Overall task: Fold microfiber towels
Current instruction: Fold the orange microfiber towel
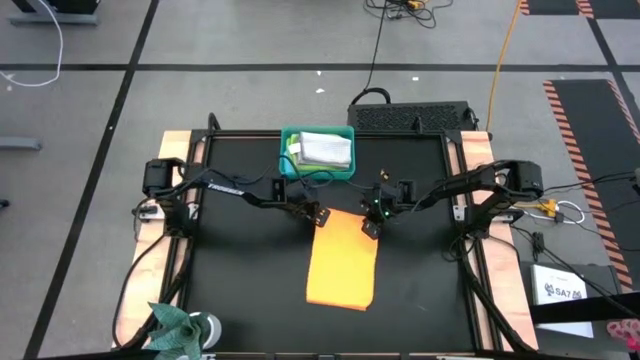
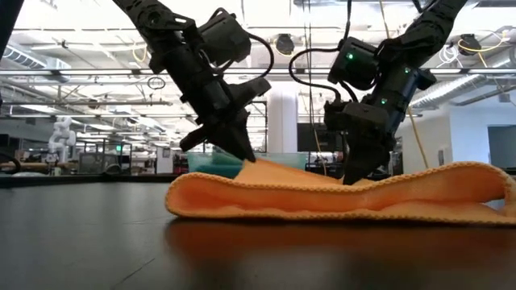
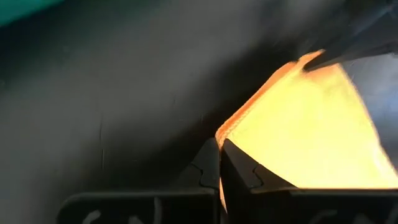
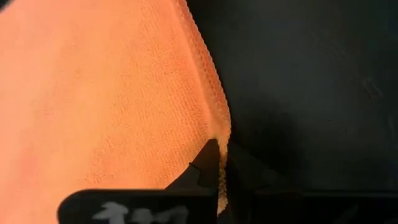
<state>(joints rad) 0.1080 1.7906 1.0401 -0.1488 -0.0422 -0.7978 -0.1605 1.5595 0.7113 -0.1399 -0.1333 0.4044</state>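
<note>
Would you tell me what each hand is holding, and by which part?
Both hold the orange towel: the left hand pinches one far corner, the right hand the other.

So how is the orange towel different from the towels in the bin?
The orange towel lies spread on the black table; the towels in the bin sit stacked inside the teal bin. The orange towel is pinched at its two far corners by the left gripper and right gripper; the binned towels are untouched. It shows far more area from above than they do. All are soft cloths.
</note>
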